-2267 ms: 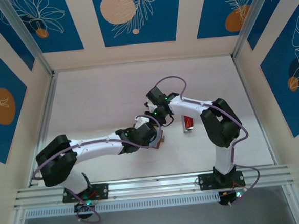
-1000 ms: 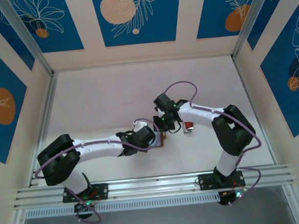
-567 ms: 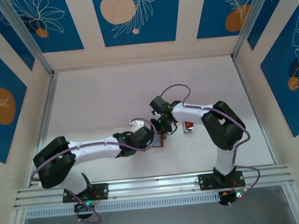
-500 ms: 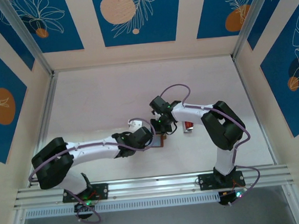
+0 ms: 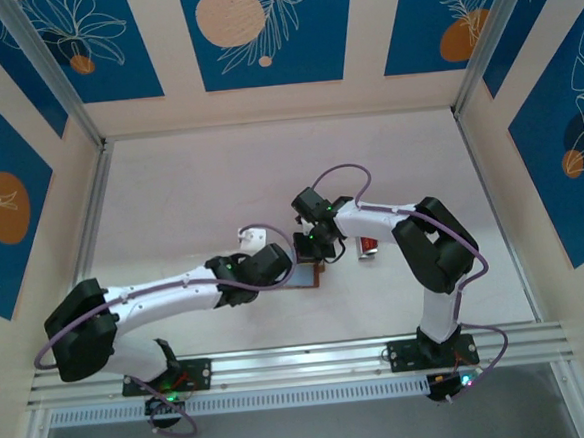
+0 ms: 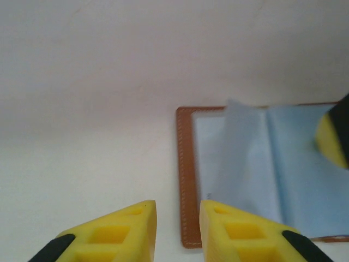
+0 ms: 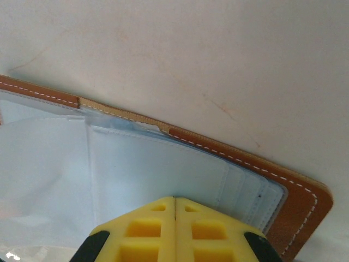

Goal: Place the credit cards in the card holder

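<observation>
Pale pink tabletop (image 5: 190, 196), blue leaf-patterned wall panels (image 5: 259, 31), aluminium rail (image 5: 302, 357)

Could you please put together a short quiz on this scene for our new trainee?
1. True or false: the wallet lies folded shut.
2. Which has its fingers pressed together, the left gripper or the right gripper?
3. What colour is the card lying apart from the wallet?

Key: 1 false, it lies open; 2 the right gripper; 3 red.
</observation>
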